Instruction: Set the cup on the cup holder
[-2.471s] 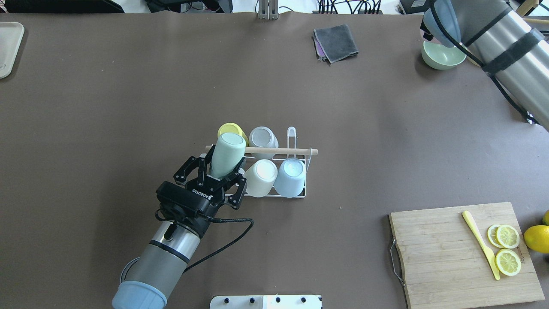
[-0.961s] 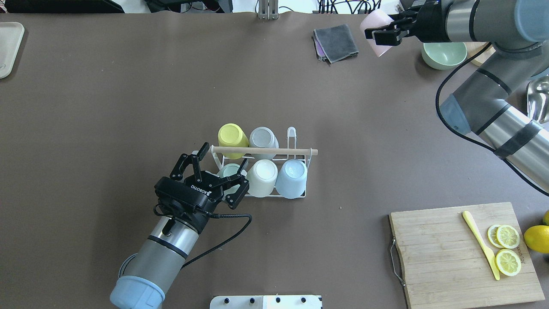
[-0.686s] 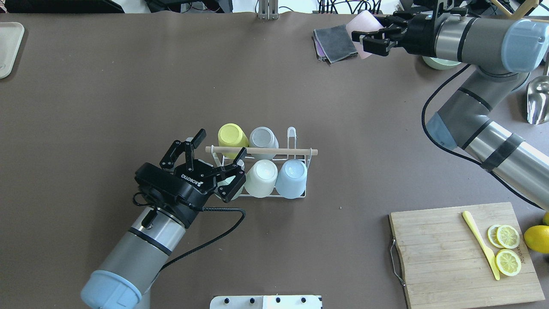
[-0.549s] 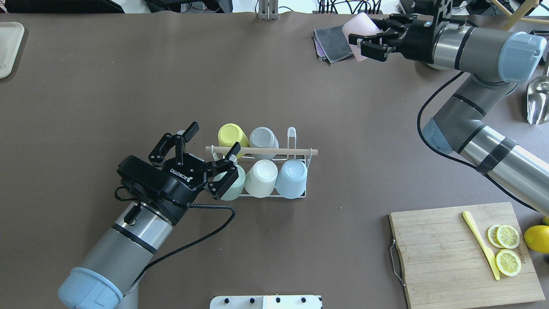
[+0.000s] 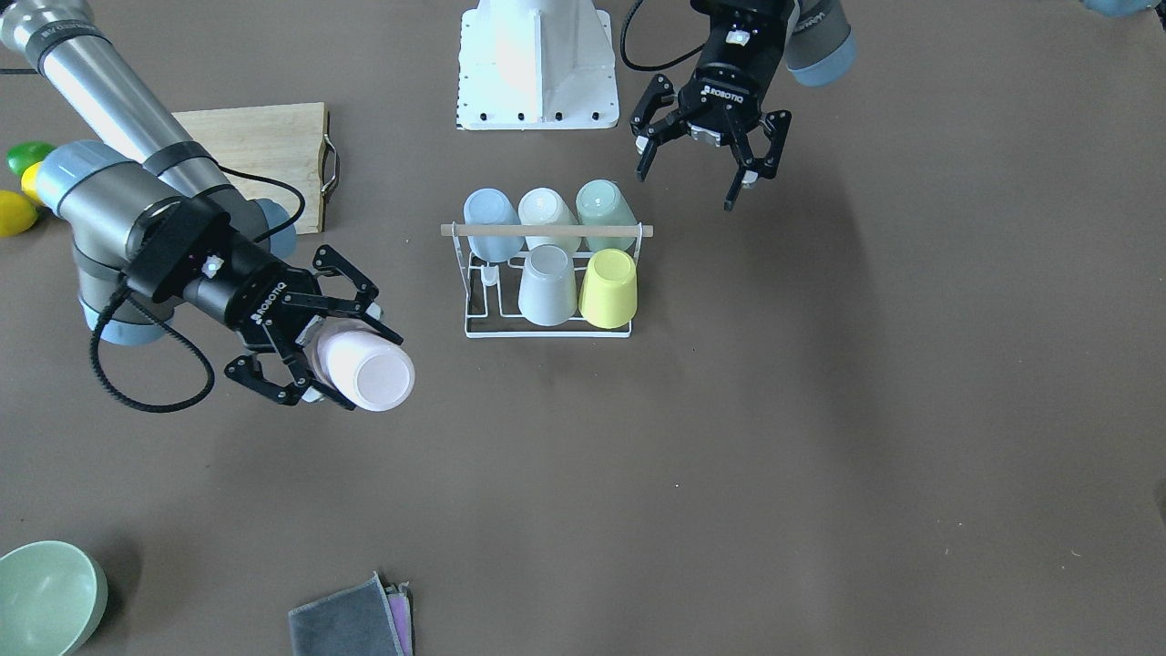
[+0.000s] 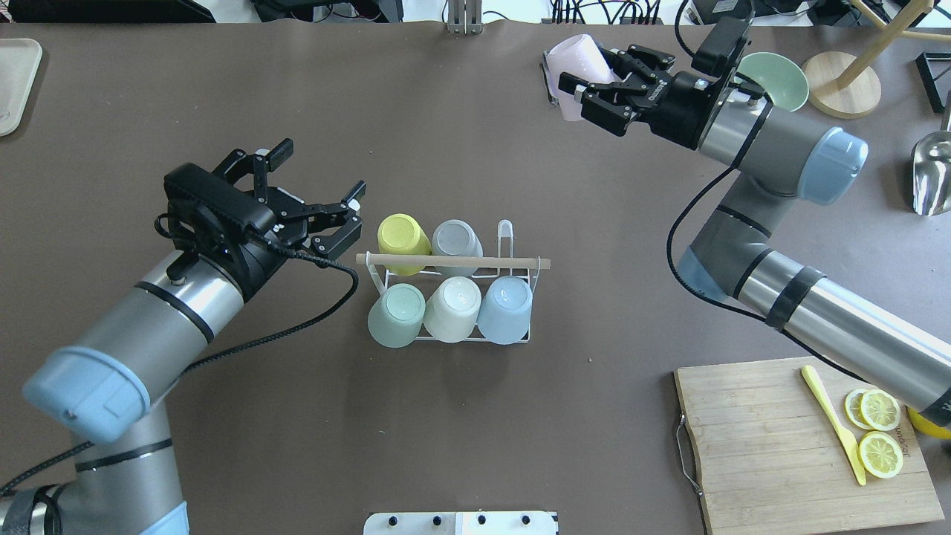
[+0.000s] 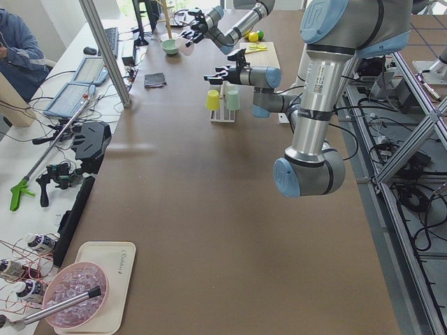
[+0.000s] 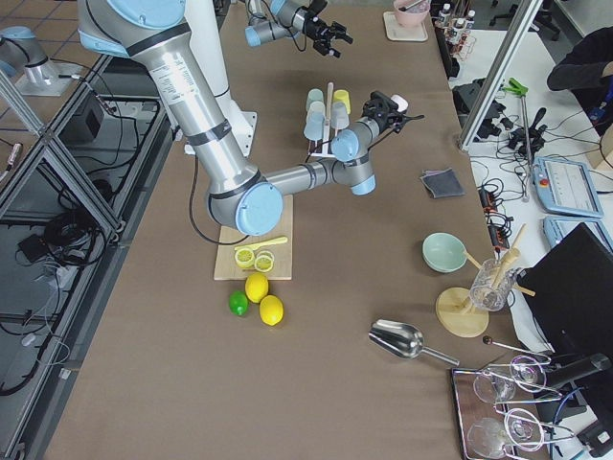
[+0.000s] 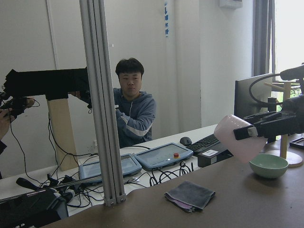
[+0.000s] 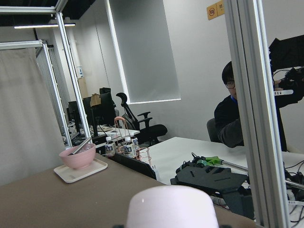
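The cup holder (image 6: 513,338), a white wire rack with a wooden dowel across its top, stands mid-table, also in the front view (image 5: 547,333). It carries yellow, grey, mint (image 6: 394,318), cream and blue cups, upside down. One far prong (image 6: 505,232) is bare. My left gripper (image 6: 319,192) is open and empty, up and to the left of the rack; it also shows in the front view (image 5: 706,187). My right gripper (image 6: 603,76) is shut on a pink cup (image 6: 576,59) above the far right of the table. The pink cup also shows in the front view (image 5: 366,369) and both wrist views (image 9: 237,137) (image 10: 171,206).
A wooden cutting board (image 6: 773,438) with lemon slices and a yellow knife lies at the near right. A green bowl (image 6: 776,78), a wooden stand (image 6: 839,93) and a metal scoop (image 6: 929,174) sit at the far right. A grey cloth (image 5: 351,624) lies below the pink cup.
My left gripper let go of the mint cup on the rack and drew back up and to the left. My right arm swung in carrying the pink cup leftward.
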Tool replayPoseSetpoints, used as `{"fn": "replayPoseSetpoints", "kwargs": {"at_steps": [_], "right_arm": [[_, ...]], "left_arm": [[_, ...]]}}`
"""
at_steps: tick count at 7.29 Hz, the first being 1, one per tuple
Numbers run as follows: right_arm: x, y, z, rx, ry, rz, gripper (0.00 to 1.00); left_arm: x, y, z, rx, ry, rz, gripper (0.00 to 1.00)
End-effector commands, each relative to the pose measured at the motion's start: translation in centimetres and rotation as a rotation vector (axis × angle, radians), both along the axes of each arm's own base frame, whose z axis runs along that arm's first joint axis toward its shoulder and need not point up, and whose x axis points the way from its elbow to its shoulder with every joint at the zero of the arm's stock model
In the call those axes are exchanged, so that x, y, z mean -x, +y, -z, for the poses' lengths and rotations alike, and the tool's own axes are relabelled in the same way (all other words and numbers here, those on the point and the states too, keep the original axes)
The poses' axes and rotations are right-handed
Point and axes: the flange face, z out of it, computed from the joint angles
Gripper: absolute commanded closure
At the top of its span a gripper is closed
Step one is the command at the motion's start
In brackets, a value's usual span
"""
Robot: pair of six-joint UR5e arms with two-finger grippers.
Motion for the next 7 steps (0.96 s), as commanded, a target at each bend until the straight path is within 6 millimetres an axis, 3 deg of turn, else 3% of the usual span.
{"fn": "replayPoseSetpoints", "kwargs": {"at_steps": [1, 3, 4, 5, 6, 7], "right_arm": [[4.6, 2.9, 1.0, -0.049, -0.177, 0.001, 1.00], [4.8, 4.6, 1.6, -0.097, -0.266, 0.012, 1.00], [5.7, 5.5, 1.4, -0.096, -0.266, 0.034, 1.00], [6.4, 5.7, 2.4, -0.101, -0.277, 0.041, 1.00], [7.4, 6.7, 2.0, -0.095, -0.274, 0.062, 1.00], [8.1, 8.0, 1.2, -0.112, -0.291, 0.078, 1.00]], "left_arm": [[4.0, -6.5, -2.3, 0.178, -0.082, -0.145, 0.02], [10.9, -10.5, -7.7, 0.427, -0.105, -0.271, 0.02], [15.6, -11.4, -11.9, 0.595, -0.127, -0.341, 0.02], [21.0, -12.1, -16.0, 0.773, -0.121, -0.359, 0.02], [24.1, -11.4, -20.0, 0.942, -0.110, -0.371, 0.02], [29.9, -11.3, -25.4, 1.160, -0.060, -0.306, 0.02]]}}
